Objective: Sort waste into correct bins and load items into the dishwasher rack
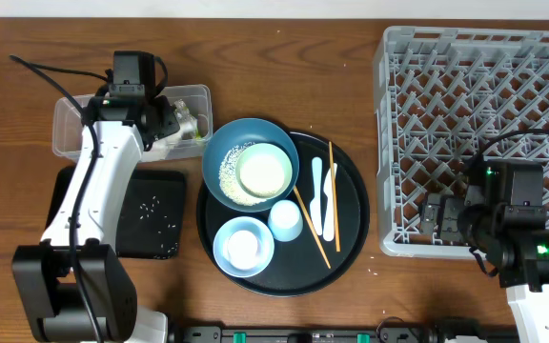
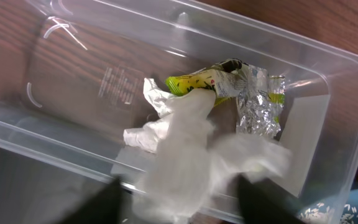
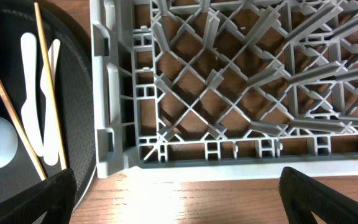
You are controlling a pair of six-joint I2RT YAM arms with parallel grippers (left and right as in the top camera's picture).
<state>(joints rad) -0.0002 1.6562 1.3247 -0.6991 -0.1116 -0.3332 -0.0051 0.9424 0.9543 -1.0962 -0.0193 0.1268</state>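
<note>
My left gripper (image 1: 172,121) (image 2: 179,194) hangs over the clear tub (image 1: 74,122) (image 2: 328,59), jaws apart. A blurred white napkin (image 2: 188,146) lies loose between and below them, partly over a yellow-green wrapper (image 2: 194,82) and crumpled foil in the tub. The dark blue bowl (image 1: 219,148) holds rice grains (image 1: 228,173) and a pale green bowl (image 1: 264,171). A light blue bowl (image 1: 244,246), cup (image 1: 286,219), white knives (image 1: 317,181) and chopsticks (image 1: 333,191) lie on the round tray. My right gripper (image 1: 443,221) (image 3: 179,186) is open and empty at the grey rack's (image 1: 484,124) (image 3: 229,93) near-left corner.
The round black tray (image 1: 355,238) sits between the tub and the rack. A flat black tray (image 1: 151,214) with scattered rice grains lies in front of the tub, under my left arm. Bare wood shows in front of the rack (image 3: 185,199).
</note>
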